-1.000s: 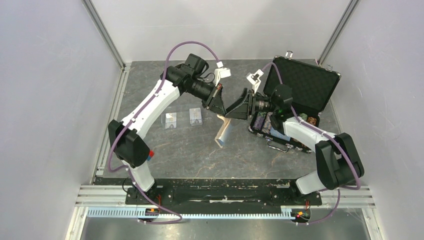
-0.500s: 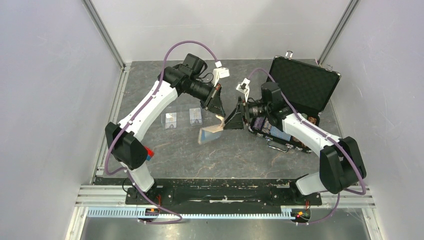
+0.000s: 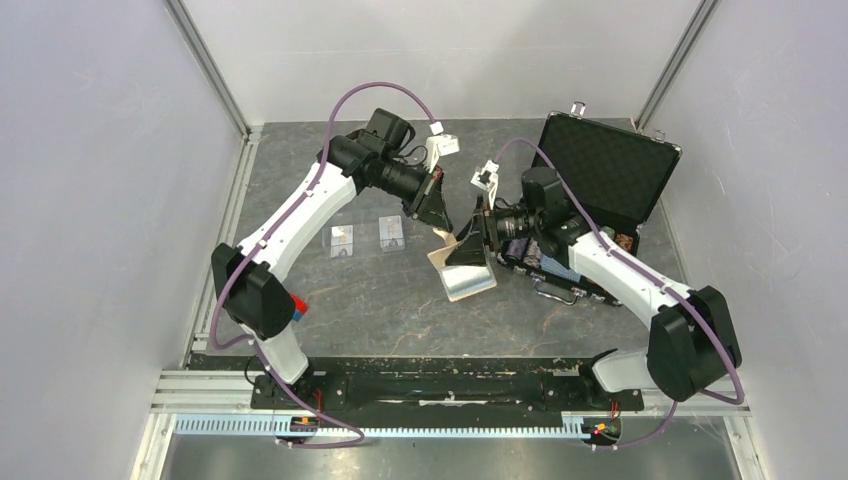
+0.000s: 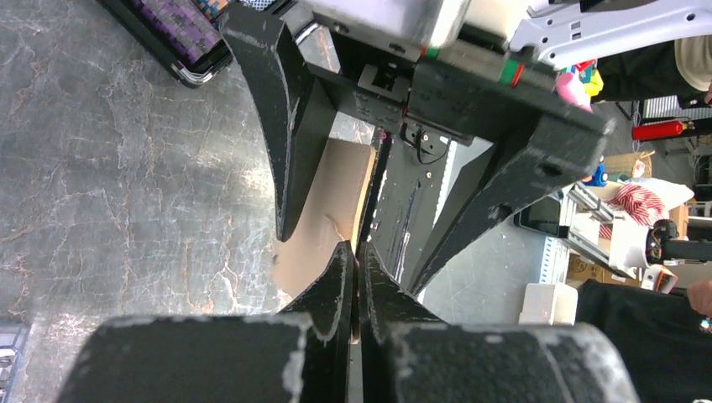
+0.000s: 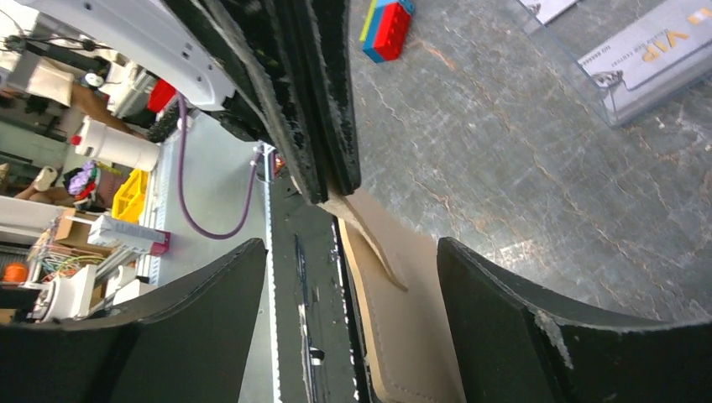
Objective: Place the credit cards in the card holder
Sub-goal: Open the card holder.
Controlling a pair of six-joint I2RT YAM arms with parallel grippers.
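Observation:
The tan card holder (image 3: 464, 272) hangs by its top edge from my left gripper (image 3: 438, 224), its lower part well above the table. In the left wrist view my left gripper (image 4: 357, 248) is shut on its thin edge (image 4: 321, 220). My right gripper (image 3: 470, 247) is open, with a finger on each side of the holder. In the right wrist view the holder (image 5: 406, 336) sits between the spread fingers of my right gripper (image 5: 353, 252) without being pinched. Two credit cards (image 3: 342, 240) (image 3: 391, 233) lie side by side on the table to the left, in clear sleeves (image 5: 646, 60).
An open black case (image 3: 605, 175) with poker chips (image 3: 524, 250) stands at the right, close behind my right gripper. A blue-red-yellow block (image 3: 299, 310) lies by the left arm's base and also shows in the right wrist view (image 5: 386, 30). White walls enclose the table.
My right gripper has moved down over the card holder. The holder has swung round from edge-on and now shows a broad face below the two grippers. The left gripper has barely moved.

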